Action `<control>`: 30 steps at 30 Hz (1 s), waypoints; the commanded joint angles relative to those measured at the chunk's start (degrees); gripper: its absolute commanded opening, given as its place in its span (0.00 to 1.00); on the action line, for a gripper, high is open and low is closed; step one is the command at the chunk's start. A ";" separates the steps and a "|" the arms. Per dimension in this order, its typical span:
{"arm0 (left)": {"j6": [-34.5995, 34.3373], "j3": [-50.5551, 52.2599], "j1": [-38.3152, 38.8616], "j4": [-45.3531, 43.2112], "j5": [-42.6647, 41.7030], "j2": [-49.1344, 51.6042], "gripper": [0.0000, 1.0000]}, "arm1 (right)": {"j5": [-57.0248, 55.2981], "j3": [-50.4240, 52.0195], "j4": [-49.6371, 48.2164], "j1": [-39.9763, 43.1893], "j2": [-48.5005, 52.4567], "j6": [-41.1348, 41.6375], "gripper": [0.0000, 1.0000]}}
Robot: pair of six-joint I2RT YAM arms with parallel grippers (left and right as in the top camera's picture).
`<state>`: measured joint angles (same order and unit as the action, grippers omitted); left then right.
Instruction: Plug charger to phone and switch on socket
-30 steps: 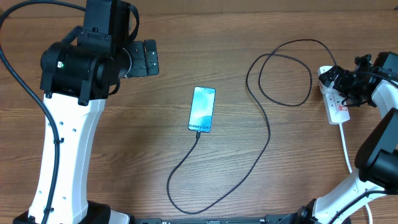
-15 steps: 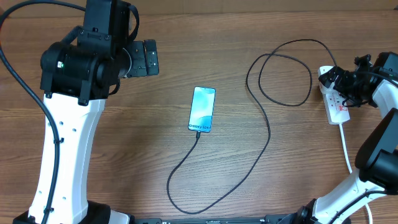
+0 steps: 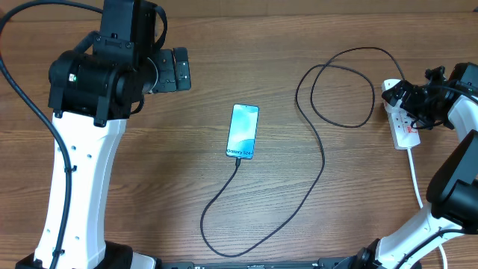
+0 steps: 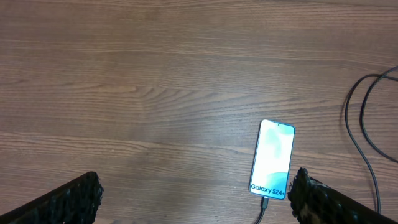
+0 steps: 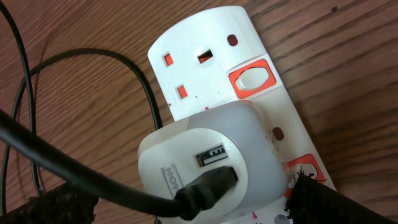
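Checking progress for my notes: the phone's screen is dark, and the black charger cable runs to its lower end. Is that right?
Not quite. The phone has its screen lit, light blue with a white text band, as the left wrist view shows. The rest stands: the black charger cable runs to its lower end.

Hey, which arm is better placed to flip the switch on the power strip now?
Right. The right hand hangs open directly over the socket, with the red switches in its wrist view. The left hand sits far off, on the other side of the phone, which already looks to have the charger plugged in.
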<state>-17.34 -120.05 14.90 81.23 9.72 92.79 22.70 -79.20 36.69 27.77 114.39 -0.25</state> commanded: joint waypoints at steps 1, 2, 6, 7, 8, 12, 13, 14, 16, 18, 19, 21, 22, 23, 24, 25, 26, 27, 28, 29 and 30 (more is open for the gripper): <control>1.07 -0.22 0.22 -0.02 0.96 0.46 1.00 | 3.50 -0.15 -0.26 -1.36 2.12 -0.28 1.00; 1.07 -0.22 0.22 -0.04 0.96 0.46 1.00 | 3.58 -0.15 -0.37 -1.42 2.36 -0.28 1.00; 1.07 -0.22 0.22 -0.04 0.96 0.46 1.00 | 3.54 -0.15 -0.66 -1.57 2.71 -0.28 1.00; 1.07 -0.22 0.22 -0.02 0.96 0.46 0.99 | 3.54 -0.15 -0.85 -1.57 2.71 -0.28 1.00; 1.07 -0.22 0.22 -0.04 0.96 0.46 1.00 | 3.54 -0.15 -1.07 -1.57 2.71 -0.28 1.00; 1.07 -0.22 0.22 -0.04 0.96 0.46 1.00 | 2.56 -0.15 -2.23 -1.57 2.71 -1.79 1.00; 1.07 -0.22 0.22 -0.02 0.96 0.46 1.00 | 1.73 -0.15 -2.64 -1.57 2.71 -1.75 1.00; 1.07 -0.22 0.22 -0.04 0.96 0.46 1.00 | 0.79 -0.15 -3.06 -1.57 2.71 -1.75 1.00; 1.07 -0.22 0.22 -0.04 0.96 0.46 1.00 | -0.85 -0.17 -3.54 -1.57 2.71 -1.77 1.00; 1.07 -0.22 0.22 -0.02 0.96 0.46 1.00 | -0.98 -0.17 -3.78 -1.57 2.71 -1.75 1.00; 1.07 -0.22 0.22 -0.04 0.96 0.46 1.00 | -0.96 -0.17 -3.76 -1.57 2.71 -1.75 1.00; 1.07 -0.22 0.22 -0.04 0.96 0.46 1.00 | -0.96 -0.17 -3.63 -1.57 2.71 -1.73 1.00; 1.07 -0.22 0.22 -0.04 0.96 0.46 1.00 | -0.94 -0.15 -3.43 -1.57 2.71 -1.68 1.00; 1.07 -0.22 0.22 -0.02 0.96 0.46 1.00 | -0.90 -0.15 -3.34 -1.57 2.71 -1.51 1.00; 1.07 -0.22 0.22 -0.04 0.96 0.46 1.00 | -0.68 -0.15 -3.23 -1.57 2.71 -1.51 1.00; 1.07 -0.22 0.22 -0.04 0.96 0.46 1.00 | -0.52 -0.15 -3.17 -1.57 2.71 -1.51 1.00; 1.07 -0.22 0.22 -0.04 0.96 0.46 1.00 | -0.50 -0.15 -3.13 -1.62 2.71 -1.31 1.00; 1.07 -0.22 0.22 -0.04 0.96 0.46 1.00 | -0.52 -0.15 -2.99 -1.62 2.71 -1.31 1.00; 1.07 -0.22 0.22 -0.02 0.96 0.46 1.00 | -0.52 -0.15 -2.93 -1.62 2.71 -1.31 1.00; 1.07 -0.22 0.22 -0.02 0.96 0.46 1.00 | -0.55 -0.15 -2.75 -1.62 2.71 -1.31 1.00; 1.07 -0.22 0.22 -0.02 0.96 0.46 1.00 | -0.55 -0.15 -2.62 -1.62 2.71 -1.31 1.00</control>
<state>-17.34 -120.05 14.90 81.23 9.72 92.79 21.06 -79.20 32.88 26.98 115.57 -1.76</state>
